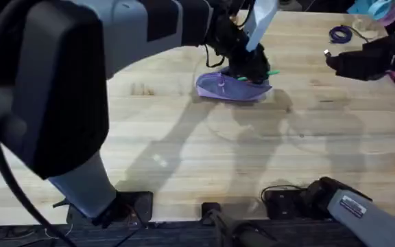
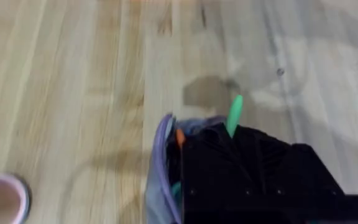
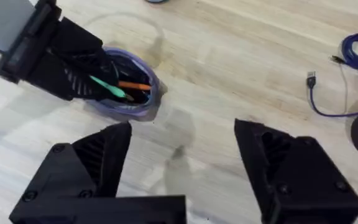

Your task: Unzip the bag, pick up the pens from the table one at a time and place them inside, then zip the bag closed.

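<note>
Pale butcher-block planks make up the surface point(image 1: 204, 158). Over its right side hangs the right end effector point(image 3: 182, 168), black fingers spread wide and gripping nothing. Farther out, near the middle of the far half, lies the lilac-purple fabric pencil pouch point(image 1: 233, 88), mouth gaping. The left end effector point(image 1: 249, 65) sits right at that mouth; its fingers are pinching the green pen.

Two pens are counted: one bright green pen point(image 3: 107, 87) and one orange pen point(image 3: 134, 85), the orange one lying inside the opening, the green one held there by the left end effector, with its end poking out over the rim. There is one pouch.

By my judgement the step in hand is seating the green pen; it should be nudged fully below the zipper line before release, so that nothing snags the teeth when closing.
</note>
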